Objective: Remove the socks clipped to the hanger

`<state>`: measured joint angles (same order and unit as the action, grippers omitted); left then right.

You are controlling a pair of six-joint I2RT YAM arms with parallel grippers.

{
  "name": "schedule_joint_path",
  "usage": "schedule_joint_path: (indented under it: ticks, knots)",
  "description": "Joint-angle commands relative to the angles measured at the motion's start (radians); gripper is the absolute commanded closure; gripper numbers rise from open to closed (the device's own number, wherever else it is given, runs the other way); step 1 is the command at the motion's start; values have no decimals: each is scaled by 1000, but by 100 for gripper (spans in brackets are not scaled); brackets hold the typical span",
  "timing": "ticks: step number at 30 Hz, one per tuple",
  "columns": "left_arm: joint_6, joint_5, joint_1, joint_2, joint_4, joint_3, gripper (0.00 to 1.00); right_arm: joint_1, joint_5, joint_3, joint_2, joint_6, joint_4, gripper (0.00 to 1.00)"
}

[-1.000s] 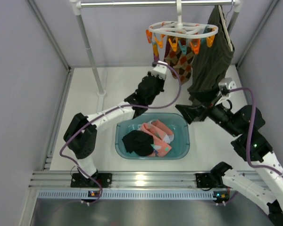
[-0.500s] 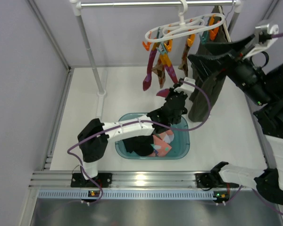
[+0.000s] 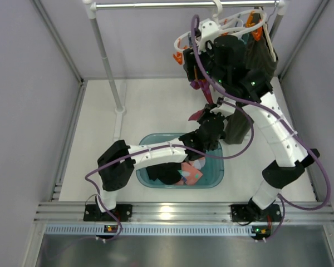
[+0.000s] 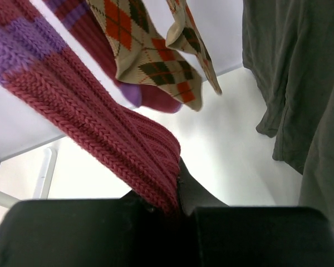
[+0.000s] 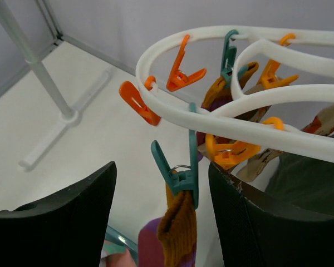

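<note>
Left tool (image 4: 172, 206) pinches the red knit sock (image 4: 100, 128); right tool (image 5: 161, 178), spread, flanks a teal clip (image 5: 182, 177).

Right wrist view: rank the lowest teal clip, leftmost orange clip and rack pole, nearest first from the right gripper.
1. Teal clip, centre, just ahead.
2. Orange clip, upper left.
3. Pole, far left, behind.

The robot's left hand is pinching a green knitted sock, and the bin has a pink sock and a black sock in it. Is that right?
Not quite. The knitted sock pinched in the left gripper is dark red with purple bands, not green; the left wrist view shows it. The rest is right: the teal bin holds a pink sock and a black sock.
</note>
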<state>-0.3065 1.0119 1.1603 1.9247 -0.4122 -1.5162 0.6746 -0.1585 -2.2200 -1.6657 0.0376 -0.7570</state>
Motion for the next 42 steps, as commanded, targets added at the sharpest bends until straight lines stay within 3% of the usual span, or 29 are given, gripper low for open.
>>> schedule_joint_path:
  ticks: [1,8,16,18,19,20,26,28,29,31,33,37,38,41,42]
  knots:
    - [-22,2,13,22,-37,-22,100,57,-142,-43,5,84,2,36]
    - [-22,-7,18,19,-37,-15,100,85,-278,-30,-54,131,60,44]
    - [-20,-18,18,4,-37,5,100,86,-312,-24,-81,162,133,55]
    - [-17,-21,16,-1,-37,10,100,86,-303,-20,-83,162,136,64]
    - [-16,-24,15,-3,-37,14,100,86,-299,-18,-83,160,140,74]
    - [-7,-30,13,-10,-37,22,100,85,-293,-17,-83,154,145,91]
    - [79,-41,2,-88,-28,140,100,86,-231,20,-43,119,186,88]
    - [130,-36,18,-195,5,247,100,80,-220,26,-39,110,185,82]
    - [194,-36,25,-235,33,278,100,80,-196,42,-26,104,189,66]
    - [291,-79,54,-367,135,335,100,74,-159,72,-6,84,206,57]
    - [472,-107,71,-444,333,361,100,65,-104,123,27,67,229,35]
    - [710,-167,84,-605,613,421,98,57,-10,177,84,29,226,25]
    - [781,-180,85,-622,660,427,94,59,32,207,118,19,228,14]
    - [861,-272,85,-683,808,448,91,59,144,292,206,-5,226,1]
    - [875,-295,85,-693,875,450,91,57,157,316,231,-11,225,1]
